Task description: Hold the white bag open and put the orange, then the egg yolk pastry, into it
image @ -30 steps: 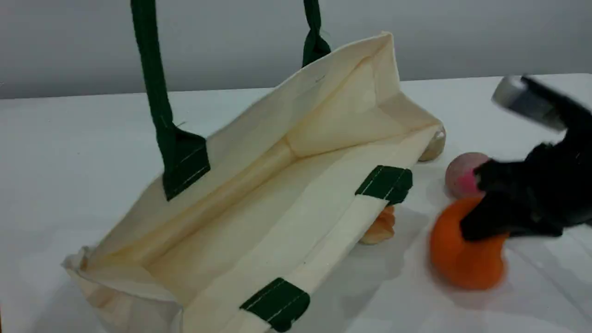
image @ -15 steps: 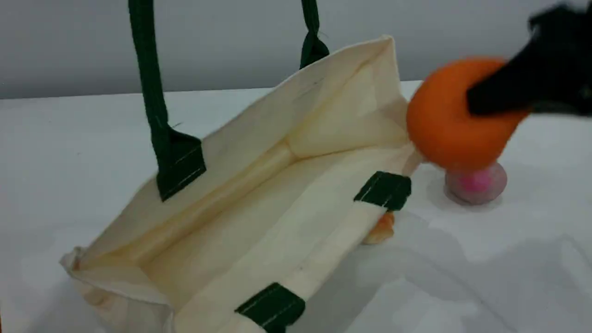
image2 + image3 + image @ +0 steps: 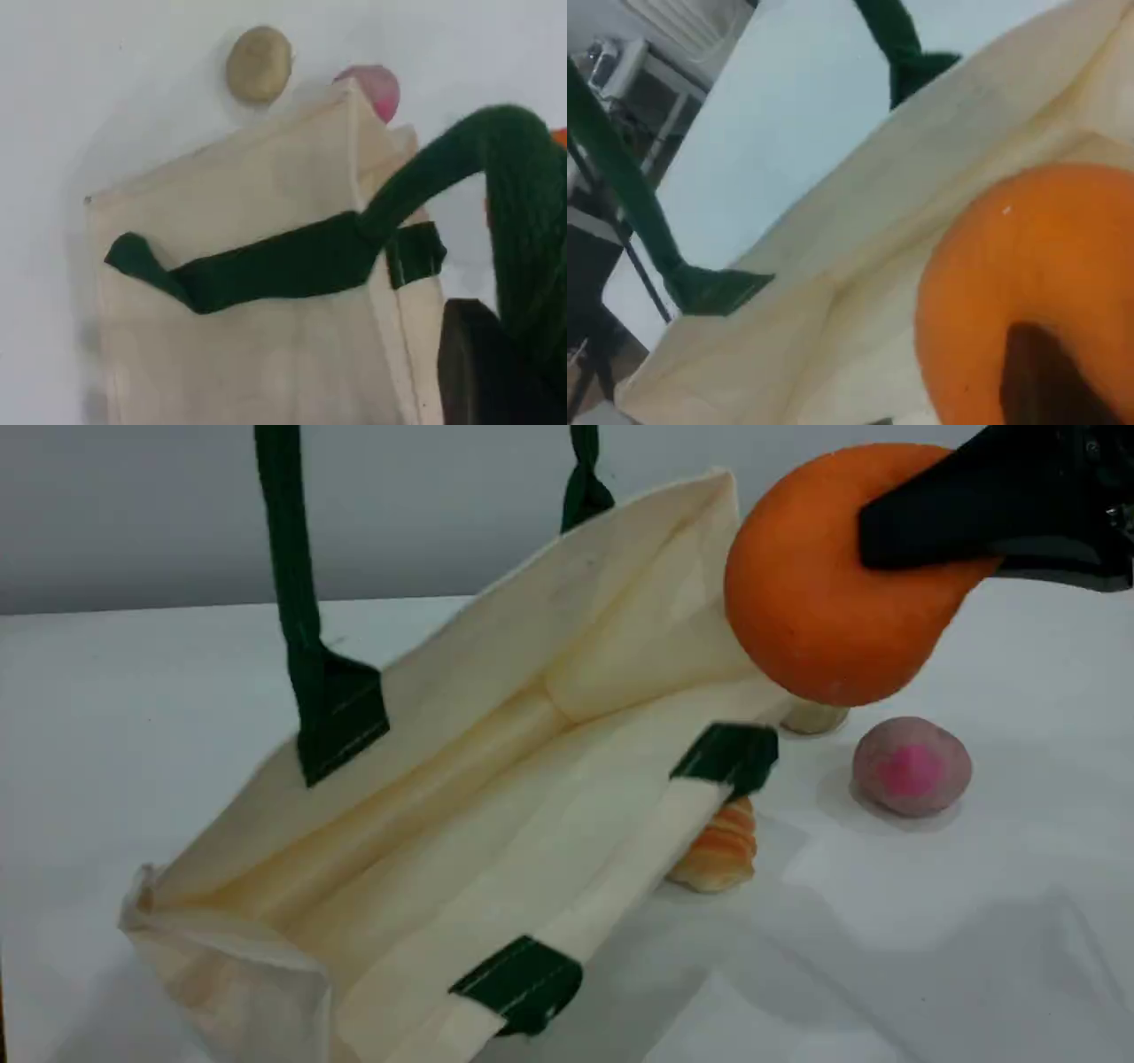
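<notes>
The white bag (image 3: 496, 717) lies open toward me, its green handle (image 3: 297, 602) pulled up out of the top of the scene view. In the left wrist view that handle (image 3: 523, 204) runs down into my left gripper (image 3: 496, 381), which is shut on it. My right gripper (image 3: 877, 545) is shut on the orange (image 3: 815, 602), holding it in the air beside the bag's far right corner, above the table. The right wrist view shows the orange (image 3: 1019, 257) over the bag's cloth (image 3: 859, 230). The egg yolk pastry (image 3: 811, 717) peeks out below the orange and shows whole behind the bag in the left wrist view (image 3: 259, 64).
A pinkish dome with a hot-pink centre (image 3: 912, 766) sits on the white table (image 3: 930, 921) right of the bag. A ridged golden bread roll (image 3: 718, 850) lies half under the bag's near rim.
My right gripper has lifted the orange off the table and carried it up and left toward the bag's far right corner. The bag has shifted slightly, uncovering more of the bread roll.
</notes>
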Robot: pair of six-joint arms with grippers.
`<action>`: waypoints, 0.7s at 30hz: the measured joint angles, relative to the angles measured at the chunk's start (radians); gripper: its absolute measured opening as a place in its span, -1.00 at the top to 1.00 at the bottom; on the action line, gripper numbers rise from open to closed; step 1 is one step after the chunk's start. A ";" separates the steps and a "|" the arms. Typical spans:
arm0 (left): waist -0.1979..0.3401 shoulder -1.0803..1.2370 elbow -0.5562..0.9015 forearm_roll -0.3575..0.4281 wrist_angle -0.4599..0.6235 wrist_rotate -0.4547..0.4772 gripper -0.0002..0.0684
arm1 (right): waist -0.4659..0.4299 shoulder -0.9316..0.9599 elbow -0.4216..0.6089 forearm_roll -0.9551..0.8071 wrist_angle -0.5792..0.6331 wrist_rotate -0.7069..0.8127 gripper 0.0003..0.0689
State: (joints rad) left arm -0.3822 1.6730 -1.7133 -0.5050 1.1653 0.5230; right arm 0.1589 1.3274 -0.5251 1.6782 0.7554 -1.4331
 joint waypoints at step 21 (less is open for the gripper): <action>0.000 0.000 -0.005 0.005 0.005 -0.001 0.80 | 0.345 0.309 -0.215 0.068 -0.180 -0.089 0.88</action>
State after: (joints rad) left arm -0.3822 1.6730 -1.7184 -0.4999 1.1705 0.5217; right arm 0.5034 1.6368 -0.7404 1.7463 0.5756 -1.5225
